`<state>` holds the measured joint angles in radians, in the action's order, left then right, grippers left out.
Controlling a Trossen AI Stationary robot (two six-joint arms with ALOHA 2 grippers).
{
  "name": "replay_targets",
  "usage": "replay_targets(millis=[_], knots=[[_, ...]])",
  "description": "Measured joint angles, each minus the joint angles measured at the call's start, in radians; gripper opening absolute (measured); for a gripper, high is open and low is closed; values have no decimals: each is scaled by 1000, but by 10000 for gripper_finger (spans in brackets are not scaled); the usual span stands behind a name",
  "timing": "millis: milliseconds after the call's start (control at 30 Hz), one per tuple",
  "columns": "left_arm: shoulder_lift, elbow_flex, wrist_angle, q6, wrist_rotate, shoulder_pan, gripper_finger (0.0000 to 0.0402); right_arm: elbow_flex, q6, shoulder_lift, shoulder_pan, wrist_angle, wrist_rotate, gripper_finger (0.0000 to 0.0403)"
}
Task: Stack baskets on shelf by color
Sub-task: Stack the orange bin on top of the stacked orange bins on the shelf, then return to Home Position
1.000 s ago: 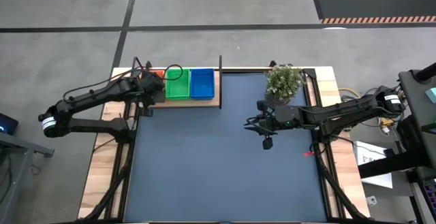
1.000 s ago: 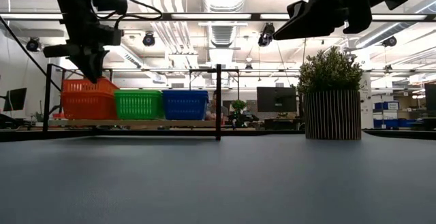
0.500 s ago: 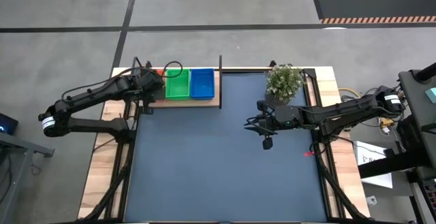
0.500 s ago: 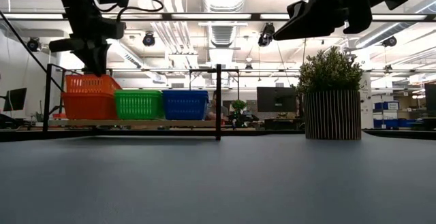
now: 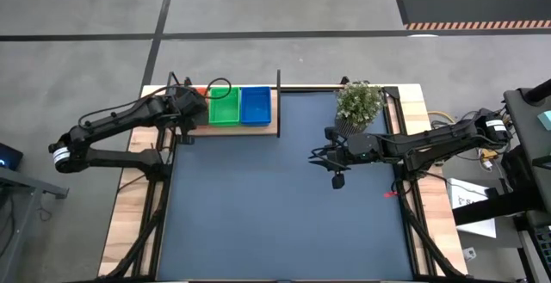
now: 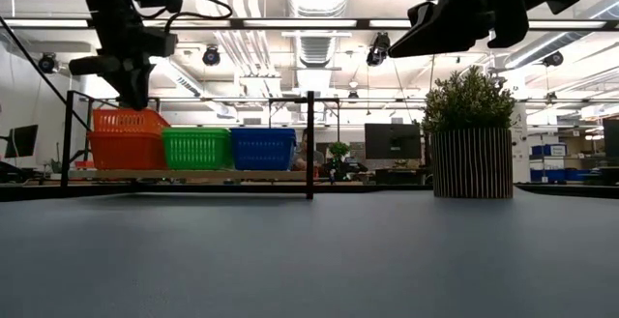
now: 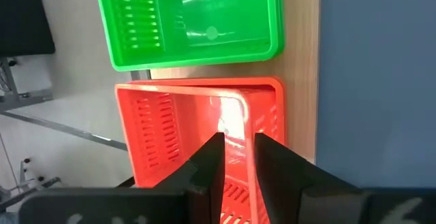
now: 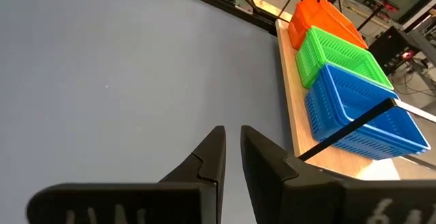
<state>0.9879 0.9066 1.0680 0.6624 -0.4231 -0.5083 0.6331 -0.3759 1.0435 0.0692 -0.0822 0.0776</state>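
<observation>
Left hand (image 7: 237, 157) straddles tilted red basket (image 7: 197, 125) wall.

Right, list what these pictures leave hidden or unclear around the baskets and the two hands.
- Red-orange basket: in the high view the left arm covers nearly all of it.
- Stack heights: each colour's count is unreadable; the low view shows merged mesh walls, as on the green basket.
- Left hand: the wrist view shows its fingers astride the red-orange wall, but contact is not discernible.
- Right hand: the low view crops it at the top edge.
</observation>
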Motion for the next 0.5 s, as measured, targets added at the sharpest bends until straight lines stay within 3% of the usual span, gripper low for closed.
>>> replay_targets(millis=[367,500], knots=[[-8,0,-18,-8,2,0,63,0,2,0,0,3,0,38],[-1,-1,-51,-93,1,0,63,0,2,0,0,4,0,38]])
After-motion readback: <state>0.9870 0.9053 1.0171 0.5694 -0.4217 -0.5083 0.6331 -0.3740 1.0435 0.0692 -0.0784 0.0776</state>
